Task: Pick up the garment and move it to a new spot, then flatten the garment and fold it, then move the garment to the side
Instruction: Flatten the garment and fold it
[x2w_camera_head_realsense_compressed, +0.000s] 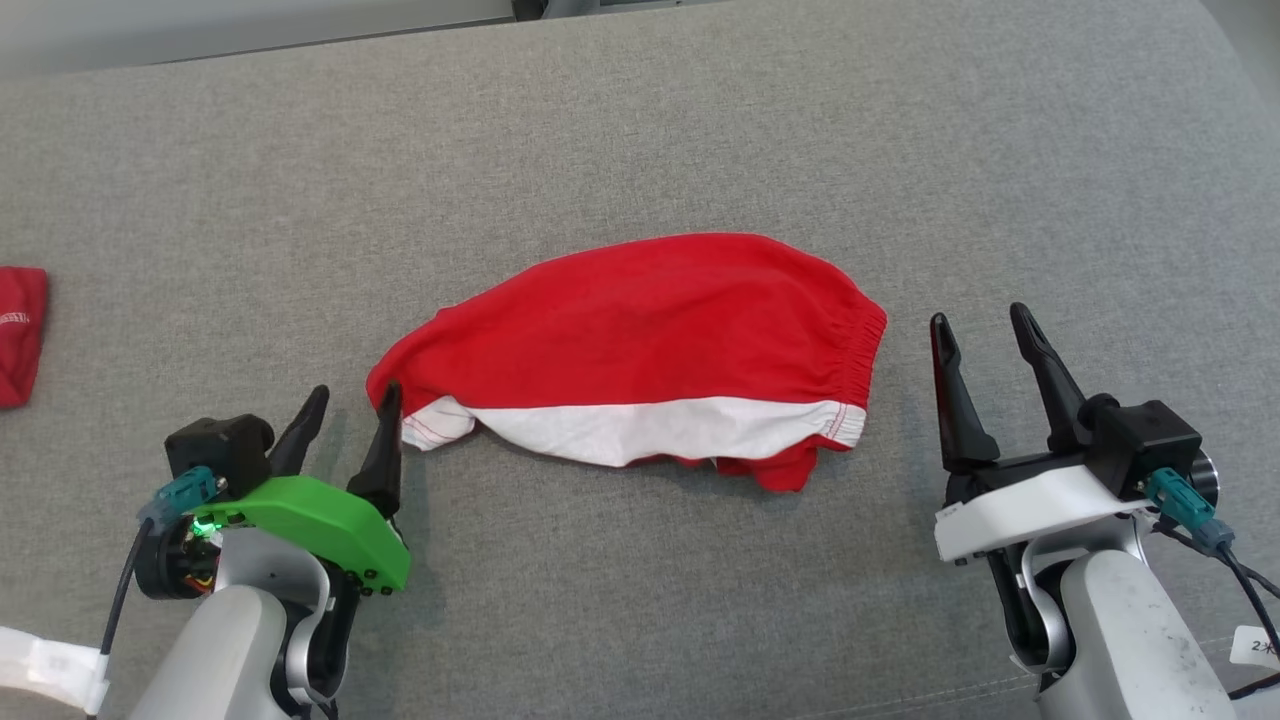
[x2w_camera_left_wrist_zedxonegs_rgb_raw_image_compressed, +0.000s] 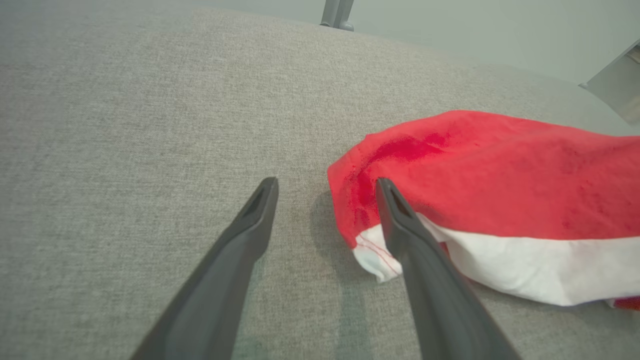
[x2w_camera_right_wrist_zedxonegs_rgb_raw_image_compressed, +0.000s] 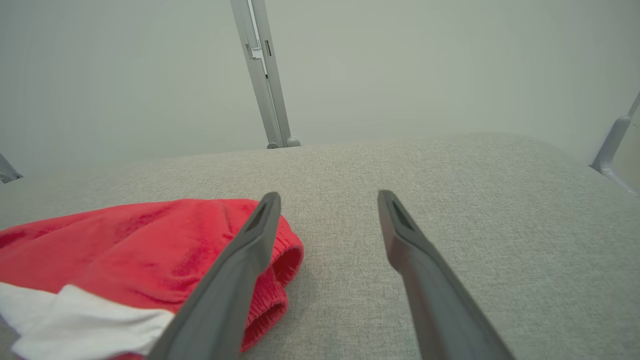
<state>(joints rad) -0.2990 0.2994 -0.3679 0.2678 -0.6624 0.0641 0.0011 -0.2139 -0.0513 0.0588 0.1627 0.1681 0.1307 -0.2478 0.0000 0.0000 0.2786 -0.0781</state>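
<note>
The grey fabric-covered table (x2w_camera_head_realsense_compressed: 640, 130) fills the head view. Near its middle lies the red garment (x2w_camera_head_realsense_compressed: 650, 320), spread sideways with a white band along its near edge and a gathered elastic hem at its right end. The right gripper (x2w_camera_head_realsense_compressed: 978, 316) stands just beside that hem, its fingers spread and holding nothing. The left gripper (x2w_camera_head_realsense_compressed: 355, 392) is at the garment's left end, fingers apart and empty, with its inner finger against the cloth's corner. Another red cloth (x2w_camera_head_realsense_compressed: 18, 335) lies at the table's far left.
</note>
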